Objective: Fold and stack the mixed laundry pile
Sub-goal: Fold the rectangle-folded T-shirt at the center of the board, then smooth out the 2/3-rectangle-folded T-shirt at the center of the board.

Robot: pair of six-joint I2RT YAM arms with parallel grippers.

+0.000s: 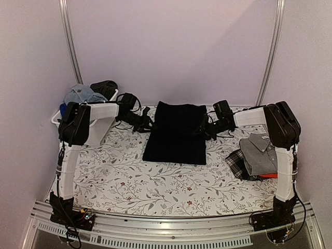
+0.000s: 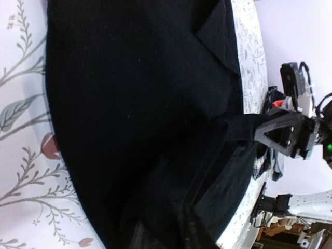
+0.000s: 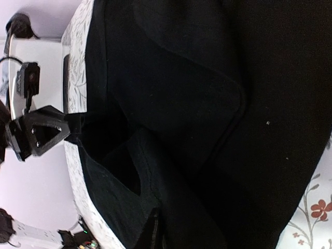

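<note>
A large black garment (image 1: 175,132) lies flat on the flowered table cover, partly folded, with a flap turned over on top. My left gripper (image 1: 146,122) is at its far left edge and my right gripper (image 1: 205,129) at its far right edge. Each is partly open at the black cloth. In the left wrist view black cloth (image 2: 129,104) fills the frame and runs into my fingers (image 2: 155,236); the right gripper (image 2: 280,132) shows partly open at the opposite edge. In the right wrist view the left gripper (image 3: 46,132) shows partly open at the cloth (image 3: 197,93).
At the right a grey collared shirt (image 1: 259,151) lies folded on plaid cloth (image 1: 237,163) and a red piece (image 1: 267,176). A white tub (image 1: 58,120) at the back left holds blue denim-like pieces (image 1: 80,94) and a dark garment (image 1: 105,87).
</note>
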